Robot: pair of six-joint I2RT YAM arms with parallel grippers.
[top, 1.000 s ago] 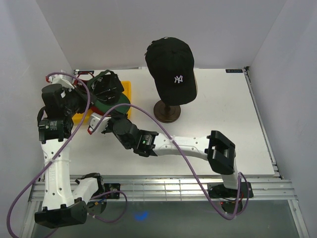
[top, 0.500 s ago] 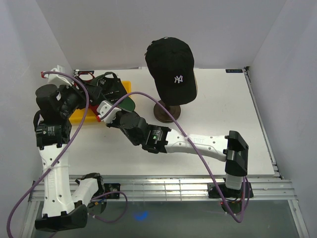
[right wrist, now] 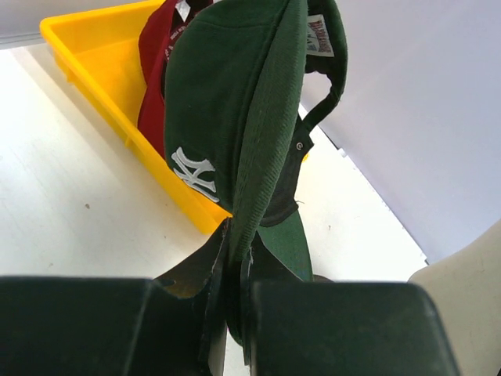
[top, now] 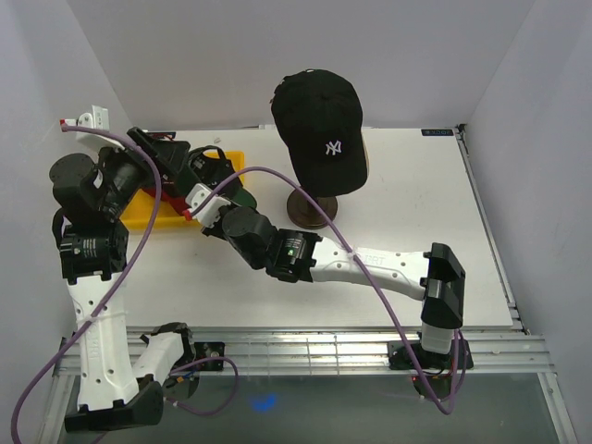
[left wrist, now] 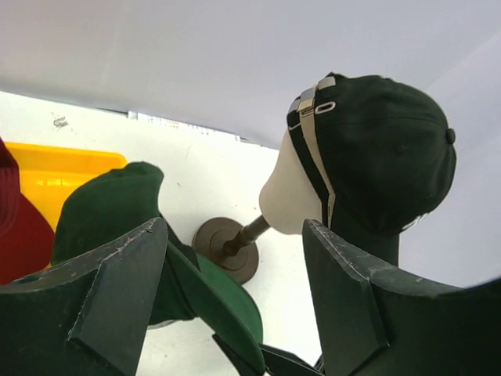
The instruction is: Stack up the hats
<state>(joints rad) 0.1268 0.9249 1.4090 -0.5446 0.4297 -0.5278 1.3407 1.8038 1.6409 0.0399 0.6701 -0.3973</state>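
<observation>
A black hat with a white NY (top: 319,116) sits on the mannequin head; it also shows at the right of the left wrist view (left wrist: 383,157). A dark green hat (right wrist: 227,110) hangs brim-down over the tray's edge, and my right gripper (right wrist: 239,243) is shut on its brim. From above, that green hat (top: 242,192) is at the right gripper (top: 220,192). My left gripper (top: 180,162) stands open just left of it, with nothing between its fingers (left wrist: 117,298). A red hat (right wrist: 156,70) lies in the tray behind the green one.
The yellow tray (top: 165,215) sits at the table's back left. The beige mannequin head (left wrist: 290,196) stands on a dark stand with a round base (top: 310,208) near the middle. White walls enclose the table on three sides.
My left gripper opened, let go of the green hat and moved up. The right arm moved slightly to the right, carrying the green hat along.
</observation>
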